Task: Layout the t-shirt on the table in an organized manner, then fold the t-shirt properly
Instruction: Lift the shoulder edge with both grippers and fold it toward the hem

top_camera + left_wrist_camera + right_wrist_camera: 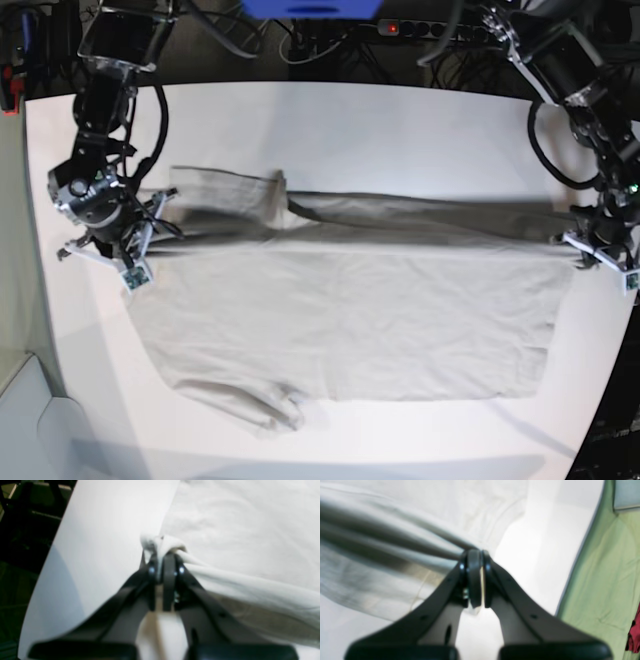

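Gripping t-shirt, both pincers closed

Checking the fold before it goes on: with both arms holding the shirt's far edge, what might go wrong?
The left gripper pinches only a small bunch of the shirt, so it may slip out. The edge sags between it and the right gripper, so the fold may land crooked. A sleeve lies bunched at the near edge and could be trapped.

base: high, overhead | wrists: close behind each pincer | shared: t-shirt
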Controlling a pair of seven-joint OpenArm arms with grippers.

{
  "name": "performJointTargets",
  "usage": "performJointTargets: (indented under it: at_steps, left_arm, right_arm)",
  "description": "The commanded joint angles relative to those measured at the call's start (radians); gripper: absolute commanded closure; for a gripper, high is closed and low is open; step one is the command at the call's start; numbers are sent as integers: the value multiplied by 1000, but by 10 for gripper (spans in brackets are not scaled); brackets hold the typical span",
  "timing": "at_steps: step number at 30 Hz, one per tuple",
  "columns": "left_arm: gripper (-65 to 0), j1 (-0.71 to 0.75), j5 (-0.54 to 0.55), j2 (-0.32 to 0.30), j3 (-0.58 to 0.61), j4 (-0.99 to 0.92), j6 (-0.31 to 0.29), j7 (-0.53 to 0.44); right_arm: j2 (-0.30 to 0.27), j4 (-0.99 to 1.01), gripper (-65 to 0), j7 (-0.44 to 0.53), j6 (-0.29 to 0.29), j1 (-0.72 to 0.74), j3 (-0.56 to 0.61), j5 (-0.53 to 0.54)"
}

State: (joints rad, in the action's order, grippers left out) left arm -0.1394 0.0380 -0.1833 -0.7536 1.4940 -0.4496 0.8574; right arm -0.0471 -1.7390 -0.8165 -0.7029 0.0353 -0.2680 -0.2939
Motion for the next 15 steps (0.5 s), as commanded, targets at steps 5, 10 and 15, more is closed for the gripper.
performJointTargets:
  at_steps: [5,10,15]
  left_arm:
    - [0,-21,3,-22,-1,-26,5,-22]
    - [-21,-21,3,-48,-1,-97,5,-20]
    - [-141,-22,3,-71,-2,-120,5,-30]
  right_arm:
    - [-9,-16,0,16,5,15,-3,-3]
    - [-7,-16,0,13,5,15,-4,-3]
    - [-7,-9,-16,12,5,15,-4,-3]
